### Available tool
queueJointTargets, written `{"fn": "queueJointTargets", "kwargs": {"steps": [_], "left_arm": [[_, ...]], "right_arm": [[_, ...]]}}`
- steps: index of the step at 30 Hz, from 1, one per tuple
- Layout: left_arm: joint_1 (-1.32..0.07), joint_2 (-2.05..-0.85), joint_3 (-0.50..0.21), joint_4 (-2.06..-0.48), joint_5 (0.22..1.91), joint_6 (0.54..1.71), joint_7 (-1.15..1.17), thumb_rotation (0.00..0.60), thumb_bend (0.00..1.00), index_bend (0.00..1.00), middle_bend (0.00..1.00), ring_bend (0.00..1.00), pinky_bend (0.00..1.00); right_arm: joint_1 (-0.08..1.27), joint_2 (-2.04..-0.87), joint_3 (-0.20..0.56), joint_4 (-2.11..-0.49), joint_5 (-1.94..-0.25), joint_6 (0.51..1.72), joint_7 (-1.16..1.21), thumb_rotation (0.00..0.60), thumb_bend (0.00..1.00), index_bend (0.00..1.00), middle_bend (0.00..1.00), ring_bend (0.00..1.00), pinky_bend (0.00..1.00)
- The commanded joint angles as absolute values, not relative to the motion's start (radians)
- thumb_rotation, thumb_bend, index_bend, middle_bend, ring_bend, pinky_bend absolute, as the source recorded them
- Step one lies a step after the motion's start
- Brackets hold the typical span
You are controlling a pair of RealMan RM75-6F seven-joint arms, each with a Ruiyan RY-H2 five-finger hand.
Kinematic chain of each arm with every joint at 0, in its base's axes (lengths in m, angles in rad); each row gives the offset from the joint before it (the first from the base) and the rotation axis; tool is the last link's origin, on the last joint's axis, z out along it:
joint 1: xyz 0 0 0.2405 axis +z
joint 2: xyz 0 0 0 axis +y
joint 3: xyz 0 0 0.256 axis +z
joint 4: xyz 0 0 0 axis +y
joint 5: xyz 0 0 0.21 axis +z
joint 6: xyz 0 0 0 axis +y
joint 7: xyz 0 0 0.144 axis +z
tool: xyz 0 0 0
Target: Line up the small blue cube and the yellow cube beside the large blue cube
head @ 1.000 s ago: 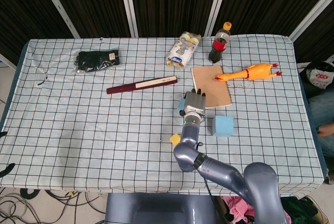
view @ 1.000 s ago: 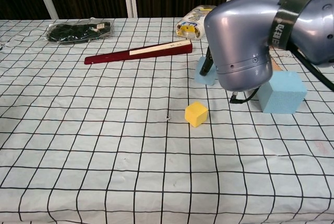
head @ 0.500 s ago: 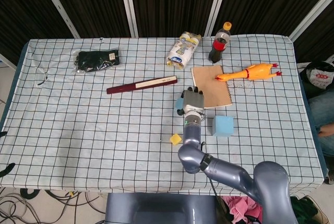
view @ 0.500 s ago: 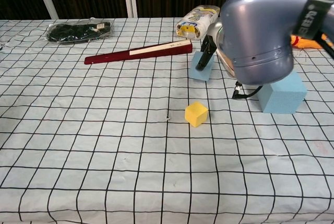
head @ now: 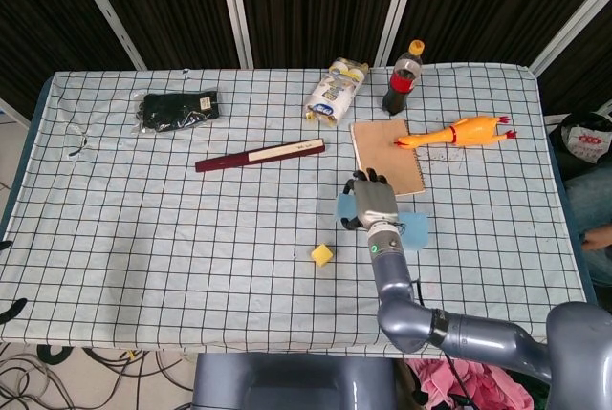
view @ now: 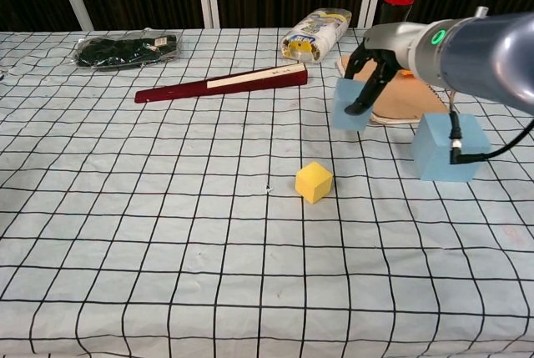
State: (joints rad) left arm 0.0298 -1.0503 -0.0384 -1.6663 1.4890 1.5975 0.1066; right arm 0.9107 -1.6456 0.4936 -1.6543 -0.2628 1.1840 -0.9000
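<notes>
The right hand (view: 373,62) grips the small blue cube (view: 352,106), fingers curled over its top and front face, holding it apparently just above the desk (view: 125,233), left of the large blue cube (view: 449,146) and well apart from it. Only the left hand's fingertips are in view. So the task seems partly under way: the small cube is in hand but not yet placed, and the yellow cube (view: 314,182) sits untouched toward the desk's middle, nearer the front edge. Both still need lining up. The blue cubes look like matte foam with soft edges; the yellow one looks the same, tilted corner-forward. A checked cloth with light creases covers the desk.
</notes>
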Motion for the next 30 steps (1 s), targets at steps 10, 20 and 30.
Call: {"fn": "queueJointTargets", "kwargs": {"steps": [10,20,30], "left_arm": [[0.03,-1.052,-0.04,-1.666,1.485,1.596,0.113,0.6,0.01,0.22,0.06,0.0,0.0],[0.03,-1.054,-0.042,-1.666,1.482,1.597,0.119,0.6,0.01,0.22,0.06,0.0,0.0],[0.031,-1.054,-0.042,-1.667,1.482,1.598,0.12,0.6,0.01,0.22,0.06,0.0,0.0]], "right_arm": [[0.867,-1.638,0.355,-1.638,-0.403,1.196,-0.814,0.6,0.32,0.46,0.11,0.02,0.09],[0.862,-1.621,0.301,-1.645,-0.368,1.184,-0.833,0.6,0.31,0.46,0.11,0.02,0.09],[0.874,-1.571,0.296,-1.66,-0.31,1.125,-0.831,0.6,0.31,0.46,0.11,0.02,0.09]]}}
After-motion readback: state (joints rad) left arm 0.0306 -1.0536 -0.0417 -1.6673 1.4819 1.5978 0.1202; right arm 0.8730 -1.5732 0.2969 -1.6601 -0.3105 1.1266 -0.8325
